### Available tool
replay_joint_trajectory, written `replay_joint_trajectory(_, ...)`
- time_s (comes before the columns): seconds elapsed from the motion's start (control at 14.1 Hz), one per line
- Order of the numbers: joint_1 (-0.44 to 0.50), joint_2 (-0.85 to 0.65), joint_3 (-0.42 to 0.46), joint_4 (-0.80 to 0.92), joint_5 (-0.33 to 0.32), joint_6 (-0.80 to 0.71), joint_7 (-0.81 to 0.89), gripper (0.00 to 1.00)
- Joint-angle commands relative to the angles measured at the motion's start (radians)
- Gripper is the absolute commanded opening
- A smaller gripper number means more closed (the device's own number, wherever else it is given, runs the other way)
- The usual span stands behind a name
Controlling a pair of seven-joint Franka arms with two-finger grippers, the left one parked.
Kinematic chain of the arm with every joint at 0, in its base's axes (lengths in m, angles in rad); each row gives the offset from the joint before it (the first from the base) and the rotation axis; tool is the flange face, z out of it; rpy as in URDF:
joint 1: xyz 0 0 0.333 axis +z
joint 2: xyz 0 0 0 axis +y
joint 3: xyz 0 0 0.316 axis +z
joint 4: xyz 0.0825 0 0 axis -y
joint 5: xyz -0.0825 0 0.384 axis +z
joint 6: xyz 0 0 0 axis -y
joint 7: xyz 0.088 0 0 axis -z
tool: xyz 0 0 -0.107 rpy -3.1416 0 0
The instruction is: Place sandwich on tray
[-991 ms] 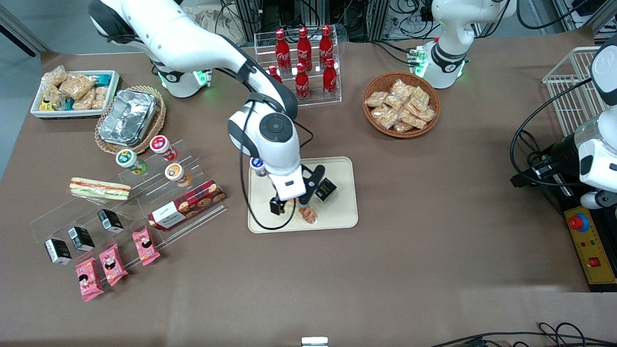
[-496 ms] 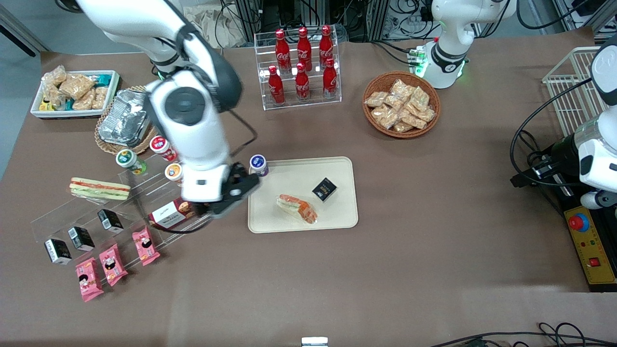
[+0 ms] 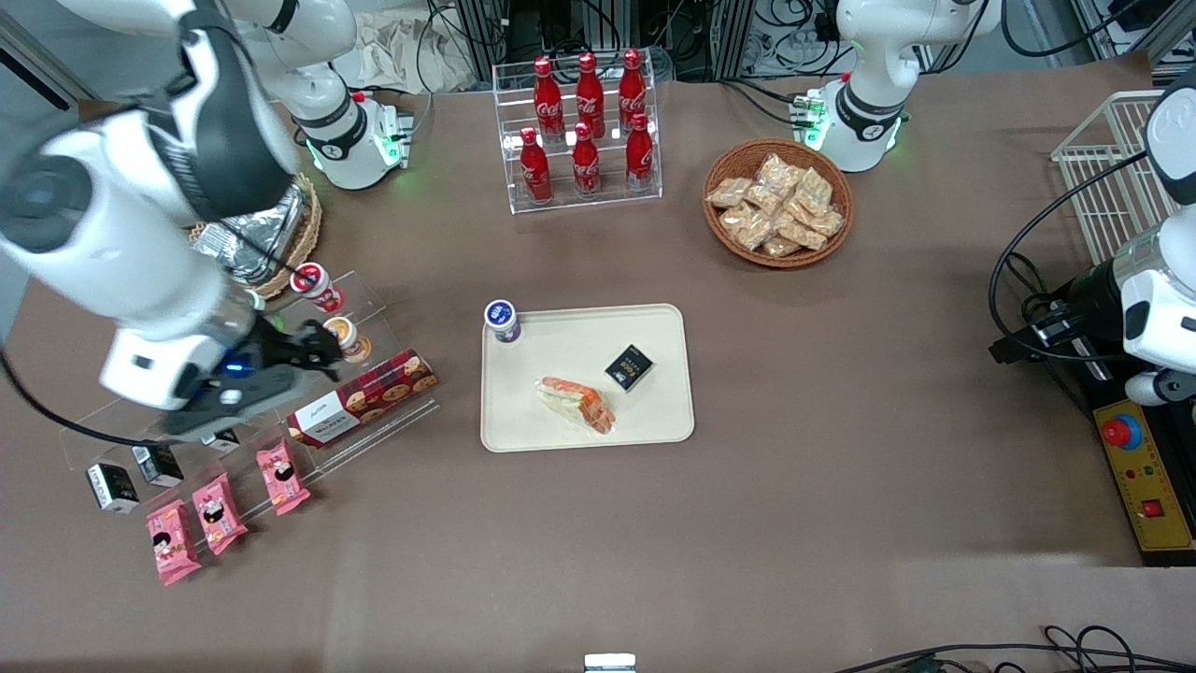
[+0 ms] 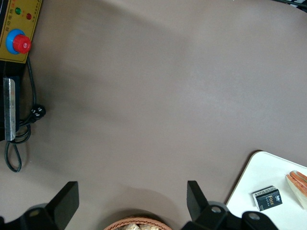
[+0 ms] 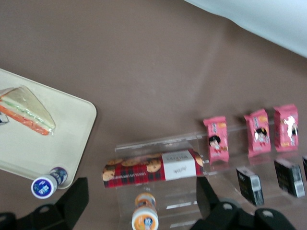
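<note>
Front view: the sandwich [image 3: 576, 403] lies flat on the tray [image 3: 654, 425], in the tray's nearer half, with its long axis running diagonally, one end pointing toward the working arm's end of the surface [image 3: 747, 523] and away from the camera, the orange-striped end pointing nearer the camera. A small black box [image 3: 629, 366] sits on the tray just beside it, a little farther from the camera, and a blue-capped cup [image 3: 503, 321] stands at the tray's corner. The pincer [image 3: 308, 360] hangs well apart from the sandwich, toward the working arm's end of the surface, above the clear acrylic shelf [image 3: 374, 416] that carries a red biscuit box [image 3: 363, 396]. Its fingers are spread and carry nothing.

Left wrist view: only a tray corner [image 4: 254, 177] shows (with the black box [image 4: 267, 198] on it and a sliver of the sandwich [image 4: 297, 184] at the frame's edge).

Right wrist view: the wedge of the sandwich [image 5: 26, 116] lies on the tray [image 5: 72, 139], its orange stripe along one long edge, its tip pointing toward the tray's rounded corner. The pincer's two fingers [image 5: 72, 199] stand apart, nothing between them, over the biscuit box [image 5: 151, 167] and an orange-capped cup [image 5: 144, 218]; pink snack packs [image 5: 215, 139] lie nearby.
</note>
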Motion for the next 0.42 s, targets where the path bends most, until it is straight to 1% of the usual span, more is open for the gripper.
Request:
replay_joint_trajectory(0.0,0.004,-0.057,-0.085,0.002,0.042,-0.070,0.007,1.00)
replay_joint_trajectory(0.14,0.003,-0.060,-0.144,0.029,0.041,-0.122,0.009,1.00)
replay_joint_trajectory(0.35,0.003,-0.062,-0.215,0.038,0.042,-0.139,0.007,1.00)
